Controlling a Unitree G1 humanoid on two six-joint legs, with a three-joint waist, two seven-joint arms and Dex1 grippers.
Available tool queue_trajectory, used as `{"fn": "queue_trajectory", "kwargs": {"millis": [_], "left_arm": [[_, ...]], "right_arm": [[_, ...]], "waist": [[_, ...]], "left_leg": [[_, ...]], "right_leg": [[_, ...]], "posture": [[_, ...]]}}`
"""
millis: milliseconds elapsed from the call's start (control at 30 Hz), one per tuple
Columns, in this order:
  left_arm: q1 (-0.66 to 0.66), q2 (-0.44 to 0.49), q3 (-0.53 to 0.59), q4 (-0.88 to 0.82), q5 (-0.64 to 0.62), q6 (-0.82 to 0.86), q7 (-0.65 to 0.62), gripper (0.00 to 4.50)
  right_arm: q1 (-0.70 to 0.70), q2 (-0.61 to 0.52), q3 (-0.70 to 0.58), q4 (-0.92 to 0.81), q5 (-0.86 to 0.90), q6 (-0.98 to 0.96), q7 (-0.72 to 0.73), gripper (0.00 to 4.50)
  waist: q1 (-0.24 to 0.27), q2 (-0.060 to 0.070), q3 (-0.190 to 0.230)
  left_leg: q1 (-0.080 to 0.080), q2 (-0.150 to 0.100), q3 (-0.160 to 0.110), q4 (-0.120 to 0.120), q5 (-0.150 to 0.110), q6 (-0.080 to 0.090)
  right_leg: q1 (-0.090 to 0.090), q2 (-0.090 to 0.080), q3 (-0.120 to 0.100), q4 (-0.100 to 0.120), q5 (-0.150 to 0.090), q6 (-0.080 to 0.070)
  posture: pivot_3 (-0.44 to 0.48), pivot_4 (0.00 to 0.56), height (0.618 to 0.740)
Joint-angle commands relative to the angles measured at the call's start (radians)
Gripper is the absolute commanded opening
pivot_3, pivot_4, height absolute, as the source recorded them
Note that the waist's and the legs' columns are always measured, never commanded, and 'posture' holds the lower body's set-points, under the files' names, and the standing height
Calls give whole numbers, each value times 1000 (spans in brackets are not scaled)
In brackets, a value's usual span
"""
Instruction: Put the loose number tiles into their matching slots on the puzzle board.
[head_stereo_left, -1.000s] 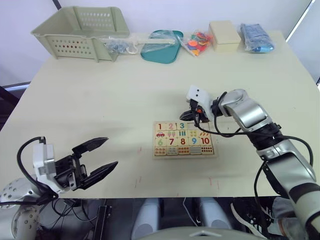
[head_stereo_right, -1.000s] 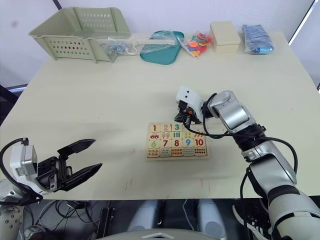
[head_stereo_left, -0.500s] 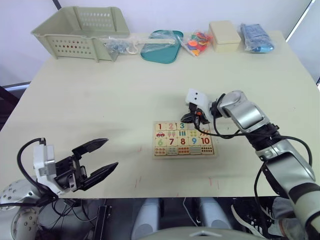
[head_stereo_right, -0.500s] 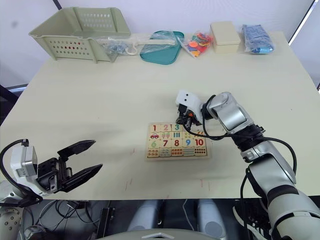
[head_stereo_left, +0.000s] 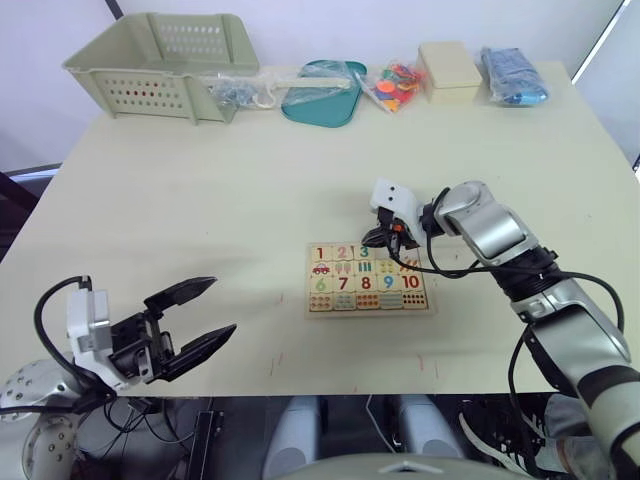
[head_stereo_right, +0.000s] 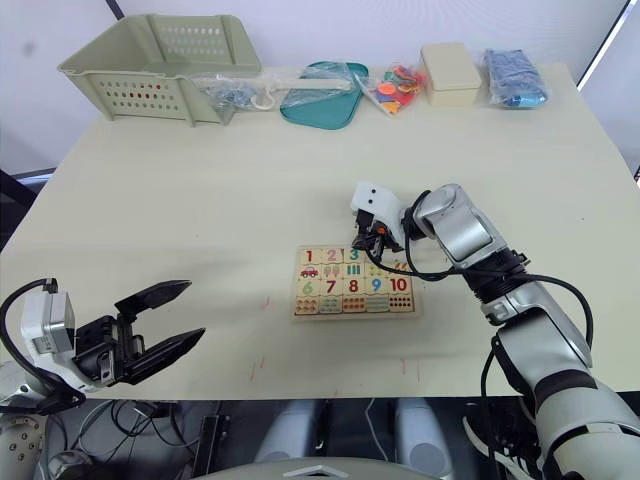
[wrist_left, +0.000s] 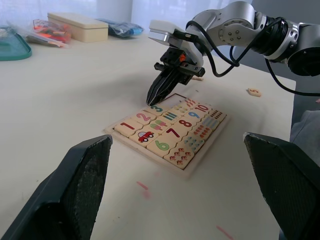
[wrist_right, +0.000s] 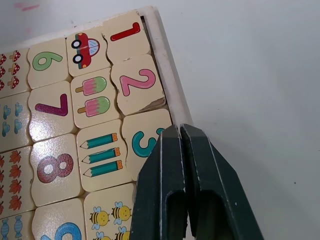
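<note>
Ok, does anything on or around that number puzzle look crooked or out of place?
The 2 tile sits straight in the puzzle board, in line with its neighbours, with a worn brown patch at one corner. The 5 tile lies loose on the table, well away from the board.

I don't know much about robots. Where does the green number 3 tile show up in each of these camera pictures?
Left eye view: green 3 tile, middle of the picture, just below the right gripper.
Right eye view: the tile, same spot.
Left wrist view: the tile, at the tips of the shut jaws.
Right wrist view: the tile, partly under the jaws.
Shared landmark: the pink 2 tile beside it.
</note>
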Motion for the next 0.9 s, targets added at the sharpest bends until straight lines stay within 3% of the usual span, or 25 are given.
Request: {"fn": "queue_trajectory", "kwargs": {"millis": [33,433,600,900], "left_arm": [[6,-1,29,-27,-20,-10,-5,4500],[3,1,30,-25,-21,-9,-6,4500],[9,-4,30,-33,-24,-8,1,4500],[38,-26,28,-59,-27,-8,18,4500]], "right_arm": [[8,0,2,-31,-2,-1,11,55],[12,2,-12,-48,2,-9,11,55],[55,-4,-117,-127,83,-60,11,55],[307,-50,-354,-355,311,-145,43,55]], "waist": [[0,0,0],[0,0,0],[1,0,0],[5,0,0]], "left_leg": [[0,0,0,0,0,0],[0,0,0,0,0,0],[0,0,0,0,0,0],[0,0,-1,0,-1,2]], "right_leg": [[0,0,0,0,0,0],[0,0,0,0,0,0],[0,0,0,0,0,0],[2,0,-1,-1,0,0]], "posture": [[0,150,740],[0,150,740],[0,150,740],[0,150,740]]}}
